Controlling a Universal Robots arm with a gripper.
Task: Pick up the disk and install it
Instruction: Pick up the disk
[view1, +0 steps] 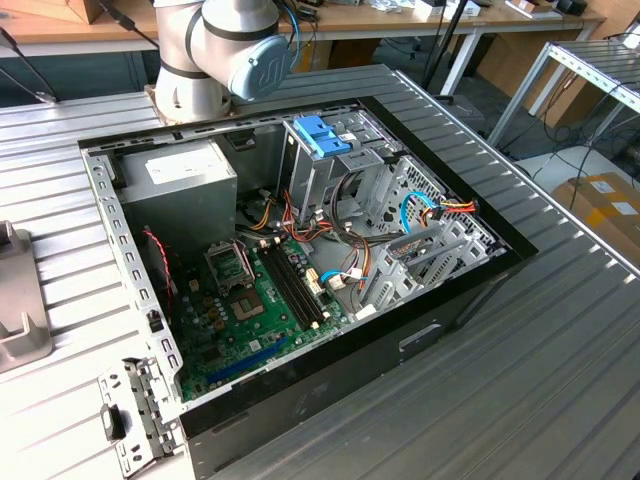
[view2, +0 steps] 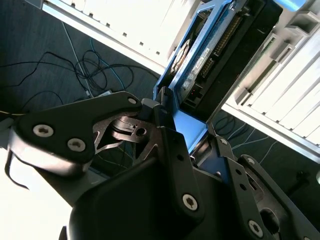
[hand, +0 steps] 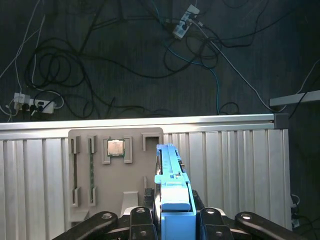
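Right now the black claw (hand: 174, 202) is clamped on the flat silver-grey metal disk (hand: 168, 165) with its blue plastic bracket, 2 fingers (hand: 141, 216) pressing its sides. In the first wrist view the disk is held edge-on in the air, over the ribbed grey metal counter (hand: 230, 165) near its rim. On the counter below lies a beige fixture plate (hand: 135, 172) holding a small square processor chip (hand: 115, 147). In the second wrist view the disk (view2: 210, 50) tilts away from the claw (view2: 167, 112). In the exterior view the open black computer case (view1: 330, 390) lies on the counter (view1: 560, 350) beside the pale robot arm (view1: 215, 50).
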